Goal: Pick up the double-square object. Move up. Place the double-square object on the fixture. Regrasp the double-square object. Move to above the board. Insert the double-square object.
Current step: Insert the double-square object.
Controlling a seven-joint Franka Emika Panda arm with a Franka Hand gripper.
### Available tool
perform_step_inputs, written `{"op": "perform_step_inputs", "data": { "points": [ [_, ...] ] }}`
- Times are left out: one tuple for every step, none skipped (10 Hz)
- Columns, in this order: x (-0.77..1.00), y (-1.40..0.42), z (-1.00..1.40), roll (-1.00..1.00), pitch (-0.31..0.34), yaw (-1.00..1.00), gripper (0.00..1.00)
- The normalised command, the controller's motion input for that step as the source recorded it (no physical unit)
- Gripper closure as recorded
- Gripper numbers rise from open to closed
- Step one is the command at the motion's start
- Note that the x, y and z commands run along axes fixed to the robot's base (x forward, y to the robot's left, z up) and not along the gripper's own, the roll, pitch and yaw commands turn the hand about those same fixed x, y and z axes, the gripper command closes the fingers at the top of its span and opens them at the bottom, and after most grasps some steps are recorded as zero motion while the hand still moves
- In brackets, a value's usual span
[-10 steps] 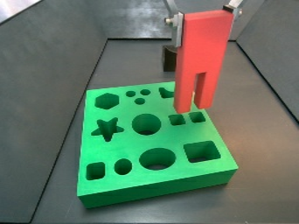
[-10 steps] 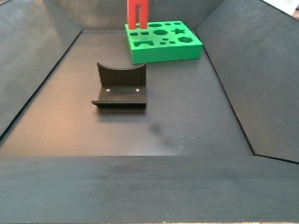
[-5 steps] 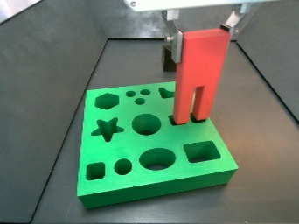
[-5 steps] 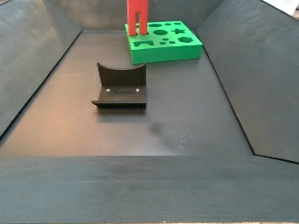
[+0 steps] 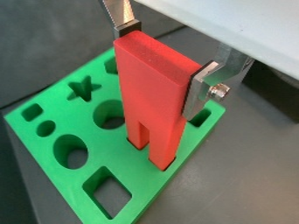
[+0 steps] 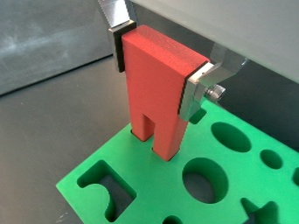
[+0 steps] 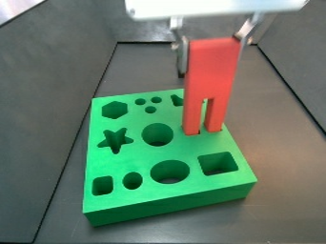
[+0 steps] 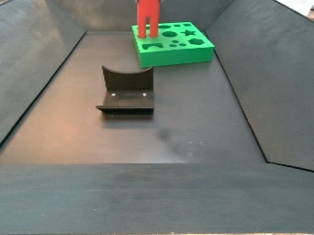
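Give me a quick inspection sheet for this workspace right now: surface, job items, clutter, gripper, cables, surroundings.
Surface: dark floor, bare apart from the rig parts.
Double-square object: red, upright, prongs down, at the board's top; seating not discernible.
Board: green, flat on the floor.
Fixture: standing apart from the board, nothing on it.
Clutter: nothing seen.
Gripper: above the board, shut on the double-square object's upper end.
Cables: nothing seen.
Surroundings: dark walls enclose the floor.

Dark grey matte floor [image 8: 160, 138] between sloping dark side walls [image 8: 263, 83], evenly lit.
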Motion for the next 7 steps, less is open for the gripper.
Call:
{"op": "perform_step_inputs", "data": {
  "points": [
    [-0.21, 0.0, -0.27, 0.02, -0.066, 0.0, 1.0],
    [0.0, -0.24, -0.9, 0.16, -0.127, 0.0, 1.0],
    [0.0, -0.27, -0.88, 0.22, -0.091, 0.0, 1.0],
    [0.01, -0.28, -0.81, 0.28, 0.0, 0.01, 1.0],
    [0.03, -0.29, -0.81, 0.29, 0.0, 0.0, 1.0],
    [0.0, 0.0, -0.64, 0.36, 0.0, 0.0, 1.0],
    [0.0, 0.0, 0.0, 0.0, 0.0, 0.0, 1.0]
  ]
}}
